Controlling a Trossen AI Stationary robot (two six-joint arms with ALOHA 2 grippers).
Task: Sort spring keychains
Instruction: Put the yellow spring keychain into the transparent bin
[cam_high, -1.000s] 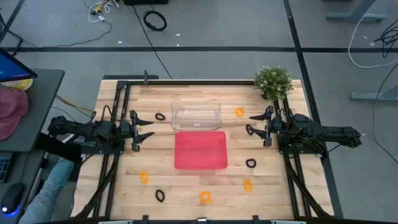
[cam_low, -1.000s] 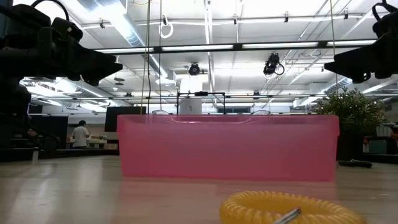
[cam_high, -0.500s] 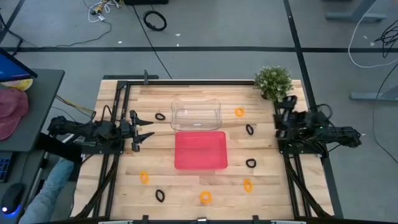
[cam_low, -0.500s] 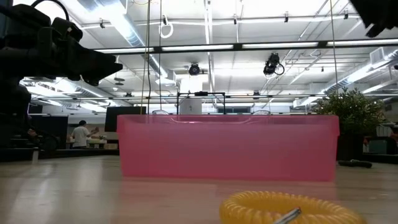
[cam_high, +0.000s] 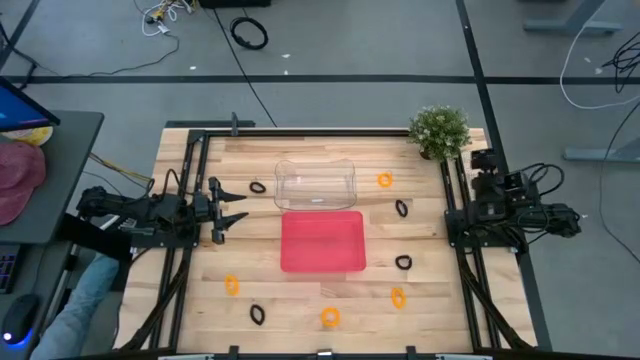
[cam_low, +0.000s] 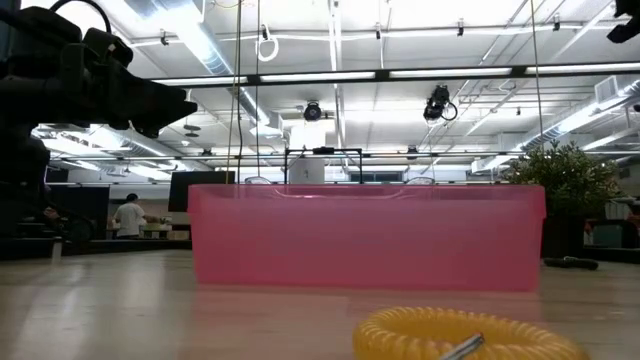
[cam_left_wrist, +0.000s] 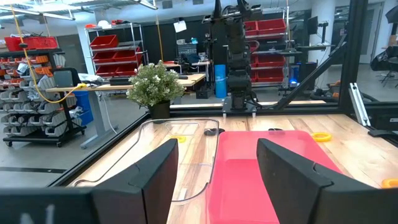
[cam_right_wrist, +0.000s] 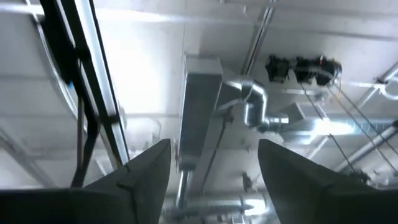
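Since a second ago, your right arm has pulled back from over the table's right side and folded up at its base; the right gripper (cam_right_wrist: 214, 180) now points at the ceiling, its fingers apart and empty. Nothing else on the table has shifted.

Nearest you, an orange spring keychain (cam_high: 330, 317) lies at the front edge, flanked by a black one (cam_high: 257, 313) to its left and another orange one (cam_high: 398, 297) to its right. A further orange keychain (cam_high: 232, 285) sits front left, and a black keychain (cam_high: 403, 262) lies just right of the red tray (cam_high: 322, 241), which stands at the table's centre.

Your left gripper (cam_high: 232, 208) hovers left of the tray, fingers spread and holding nothing.

Farther back, a black keychain (cam_high: 401, 208) rests on the right, a black one (cam_high: 257, 187) just left of the clear tray (cam_high: 315, 184), and an orange one (cam_high: 385, 180) to its right. The potted plant (cam_high: 439, 131) stands at the far right corner.
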